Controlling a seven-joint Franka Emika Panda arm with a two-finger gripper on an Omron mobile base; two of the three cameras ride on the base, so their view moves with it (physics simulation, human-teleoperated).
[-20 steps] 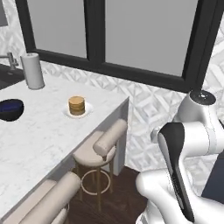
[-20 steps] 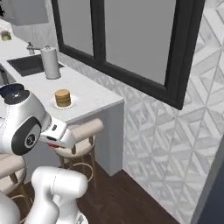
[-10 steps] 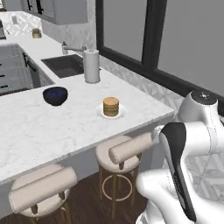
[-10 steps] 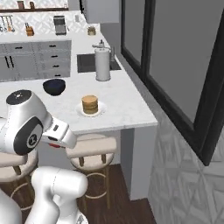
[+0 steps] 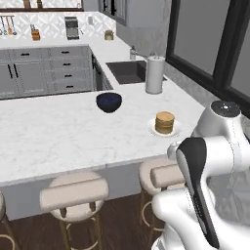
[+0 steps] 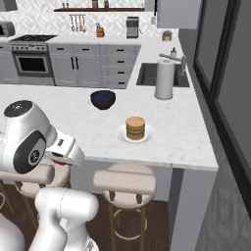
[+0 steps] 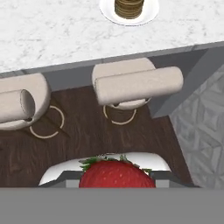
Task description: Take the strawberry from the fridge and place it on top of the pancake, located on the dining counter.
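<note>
My gripper is shut on the strawberry, a bright red blob with green leaves low in the hand view. In the right base view the gripper hangs in front of the counter's edge, a speck of red at its tip. The pancake is a brown stack on a small white plate near the front right of the white marble dining counter. The gripper is higher than the counter top and short of the pancake. The fridge is out of view.
A dark blue bowl sits left of the pancake. A white cylinder stands by the sink. Beige stools are tucked under the overhang. A dark-framed window wall closes off the right.
The base has turned and driven, so the whole scene shifted: the dining counter and pancake now lie nearer and more square ahead. The gripper stays shut on the strawberry.
</note>
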